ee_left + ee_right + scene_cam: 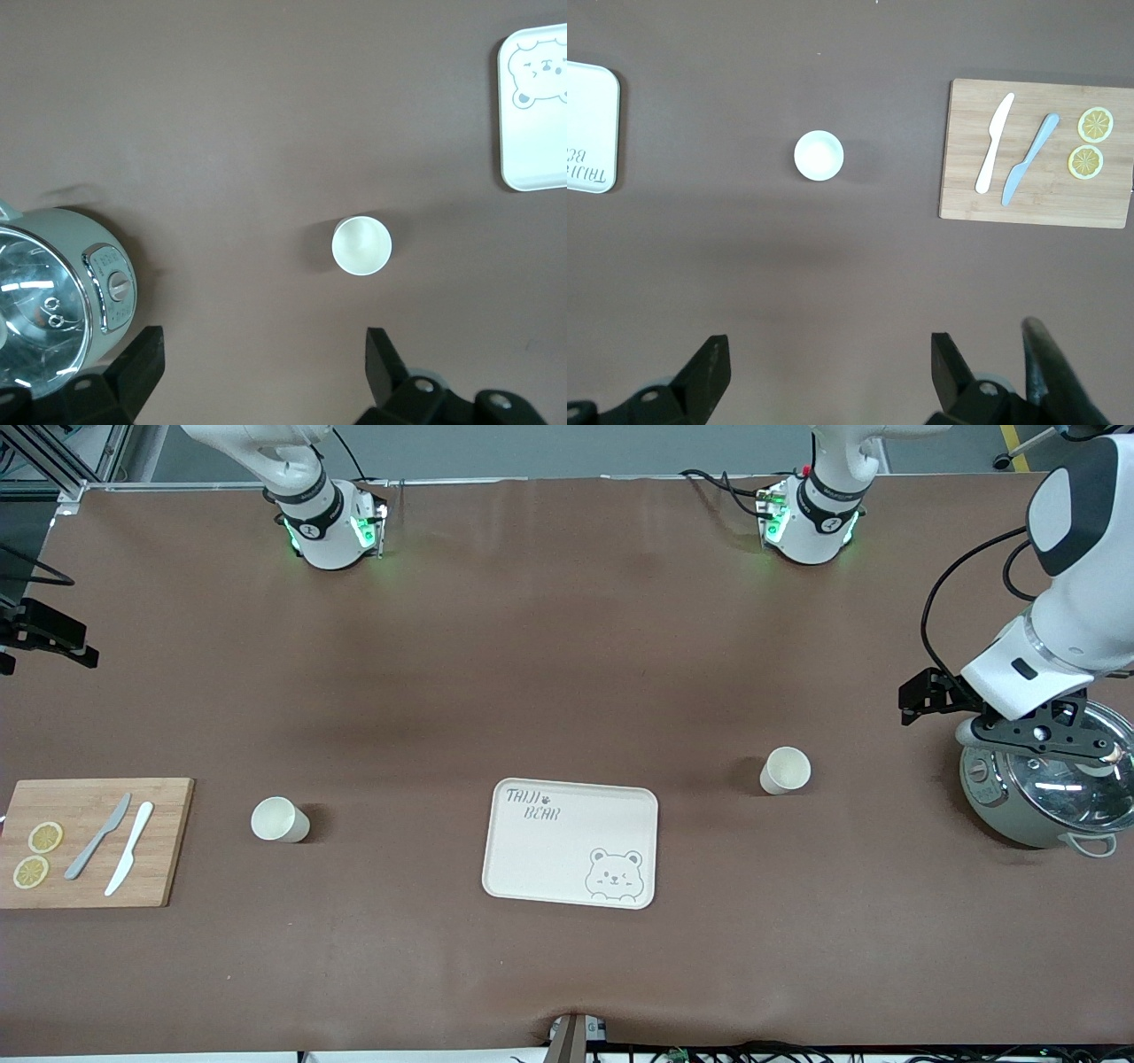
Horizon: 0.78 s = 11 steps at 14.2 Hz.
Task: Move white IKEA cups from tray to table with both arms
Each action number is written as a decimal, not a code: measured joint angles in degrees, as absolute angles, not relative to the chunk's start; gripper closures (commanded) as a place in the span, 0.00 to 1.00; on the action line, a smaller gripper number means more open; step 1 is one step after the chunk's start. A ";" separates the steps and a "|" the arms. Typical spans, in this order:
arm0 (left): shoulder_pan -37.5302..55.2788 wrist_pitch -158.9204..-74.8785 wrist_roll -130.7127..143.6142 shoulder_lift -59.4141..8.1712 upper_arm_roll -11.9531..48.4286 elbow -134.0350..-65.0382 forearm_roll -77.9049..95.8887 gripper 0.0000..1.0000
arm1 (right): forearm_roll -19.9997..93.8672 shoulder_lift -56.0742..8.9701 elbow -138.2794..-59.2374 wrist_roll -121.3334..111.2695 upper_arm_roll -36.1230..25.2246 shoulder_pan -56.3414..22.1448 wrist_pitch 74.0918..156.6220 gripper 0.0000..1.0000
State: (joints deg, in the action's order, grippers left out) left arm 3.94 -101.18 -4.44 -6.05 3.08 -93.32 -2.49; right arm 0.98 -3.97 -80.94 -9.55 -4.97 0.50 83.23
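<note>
Two white cups stand upright on the brown table, one on each side of the cream bear tray [549, 859]. One cup [280, 819] is toward the right arm's end, the other cup [785, 770] toward the left arm's end. My left gripper [1045, 740] hangs open and empty above a pot. In the left wrist view, the left gripper [266, 347] is well apart from its cup [361, 245]. In the right wrist view, my right gripper [830, 354] is open, high over bare table, far from its cup [819, 155]. The front view shows its fingers.
A grey-green pot [1001, 815] with a glass lid sits at the left arm's end. A wooden cutting board [168, 850] at the right arm's end carries two knives [115, 849] and two lemon slices [37, 855]. The tray's corner [536, 133] shows in the left wrist view.
</note>
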 measured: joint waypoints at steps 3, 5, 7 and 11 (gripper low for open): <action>3.83 -101.15 -4.44 -6.15 3.06 -92.59 -2.49 0.00 | 0.98 -3.99 -80.94 -9.54 -4.97 0.50 83.60 0.00; 3.79 -101.12 -4.45 -6.29 3.03 -92.48 -2.49 0.00 | 0.96 -4.02 -80.94 -9.48 -5.01 0.52 84.00 0.00; 3.70 -101.08 -4.46 -6.35 2.97 -92.36 -2.09 0.00 | 0.94 -4.21 -80.94 -9.45 -5.15 0.58 84.26 0.00; 3.48 -101.05 -4.46 -6.35 2.81 -92.26 -0.78 0.00 | 0.91 -4.48 -80.92 -9.41 -5.54 0.72 84.29 0.00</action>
State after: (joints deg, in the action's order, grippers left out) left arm 3.48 -101.05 -4.46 -6.35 2.81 -92.26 -0.78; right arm 0.91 -4.48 -80.92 -9.41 -5.54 0.72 84.29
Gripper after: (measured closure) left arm 0.000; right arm 0.000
